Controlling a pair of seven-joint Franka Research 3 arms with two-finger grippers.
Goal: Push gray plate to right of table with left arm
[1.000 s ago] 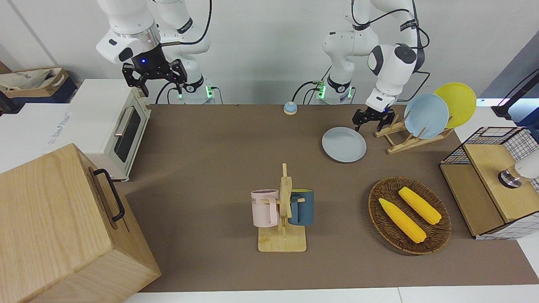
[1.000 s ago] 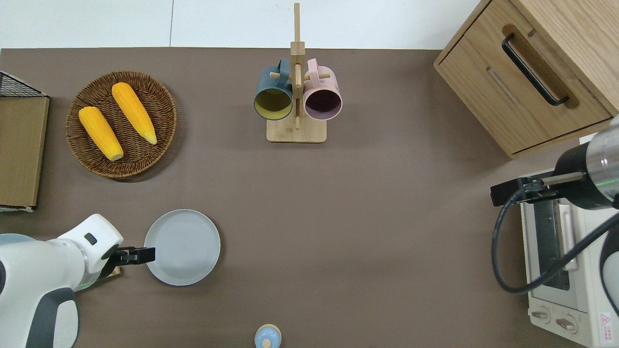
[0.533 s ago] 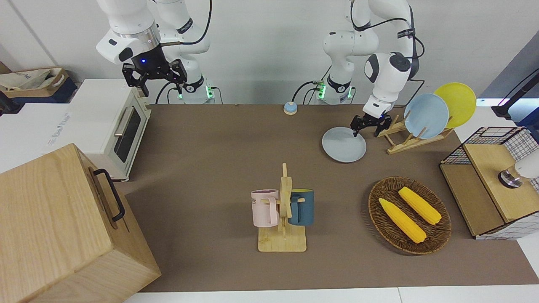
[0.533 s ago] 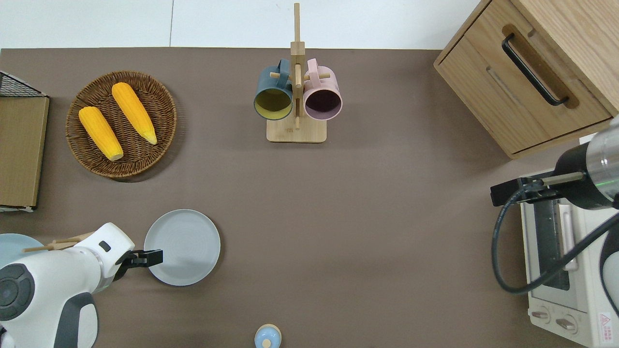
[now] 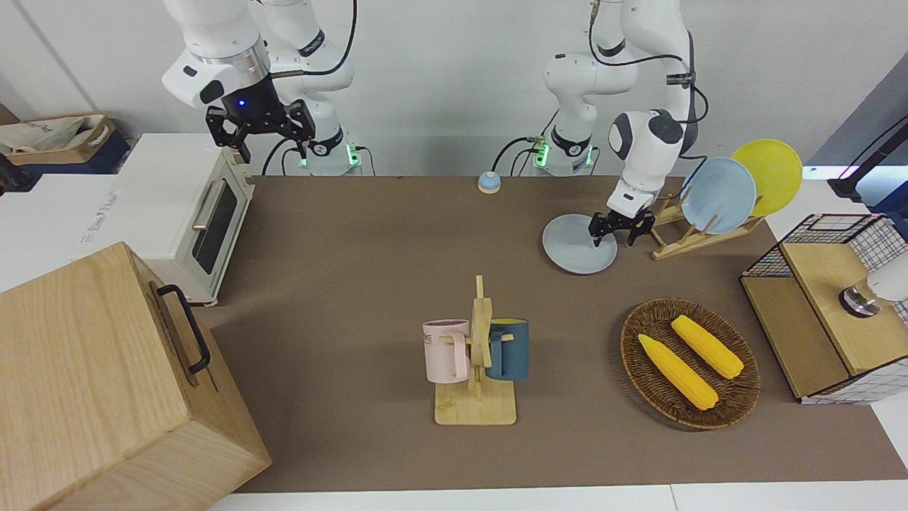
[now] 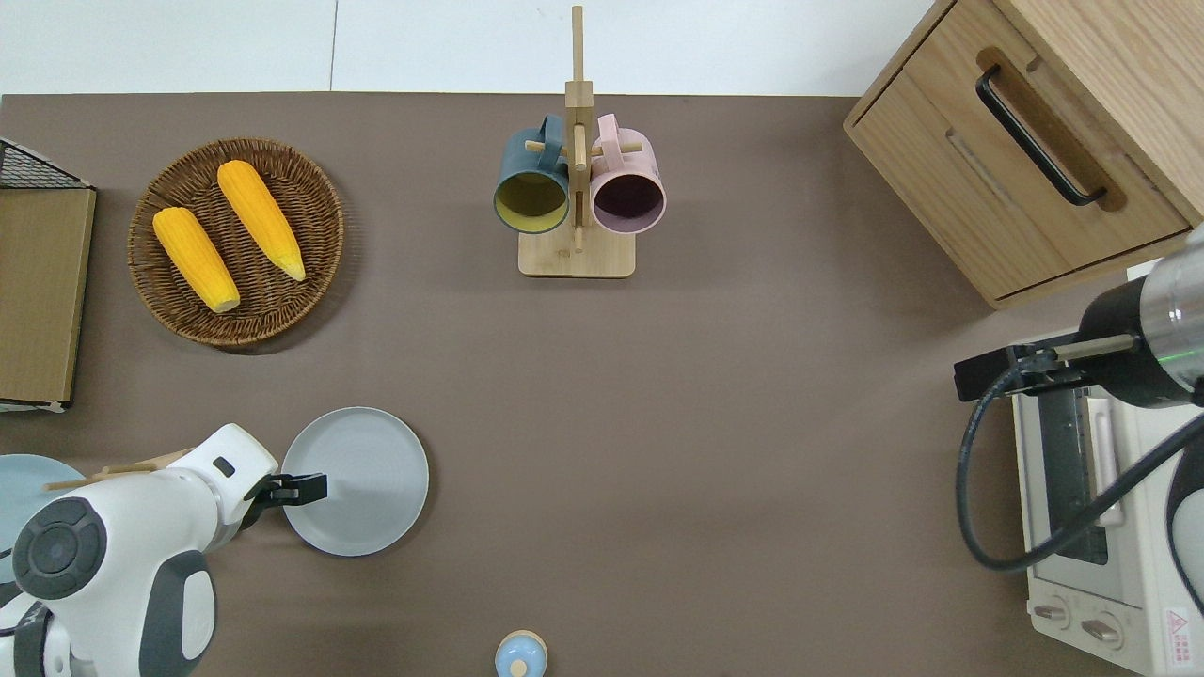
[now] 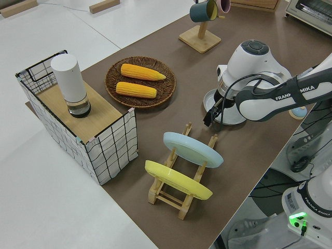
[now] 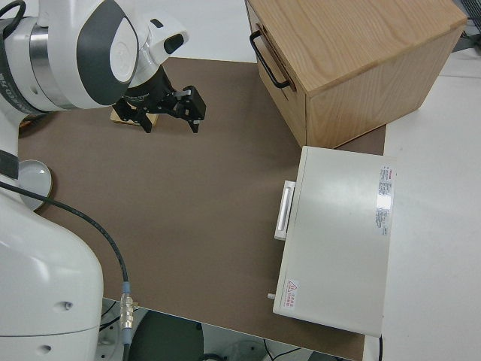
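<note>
**A:** What are you seeing, starting close to you and counting as you go?

**B:** I am looking at three plates. The gray plate (image 6: 356,480) is lying flat on the table (image 6: 715,423), near my side, toward my left arm's end. The blue plate (image 5: 718,195) and the yellow plate (image 5: 767,176) are standing on edge in one wooden plate rack (image 5: 681,238) just beside it, closer to that end of the table. One small bell (image 6: 520,653) is sitting at my edge, about midway along it. Farther out, one wicker basket (image 6: 320,226) is holding two corn cobs (image 6: 261,219), and one mug rack (image 6: 576,254) is carrying two mugs (image 6: 532,188), one dark blue and one pink.

**A:** And your hands?

**B:** My left gripper (image 6: 306,489) is reaching in over the plate's rim, on the side toward the plate rack. Its fingers are spread apart in the front view and are gripping nothing. I cannot tell whether they are touching the plate. My right gripper (image 5: 261,128) is parked, fingers apart and empty.

**A:** What about the surface and the surroundings?

**B:** The table is showing a plain brown top. One white toaster oven (image 5: 186,213) and one wooden cabinet (image 5: 106,383) are standing at my right arm's end. One wire crate (image 7: 83,122) with a white cylinder (image 7: 69,83) on it is standing at the opposite end. A white wall is rising by the arm bases.
</note>
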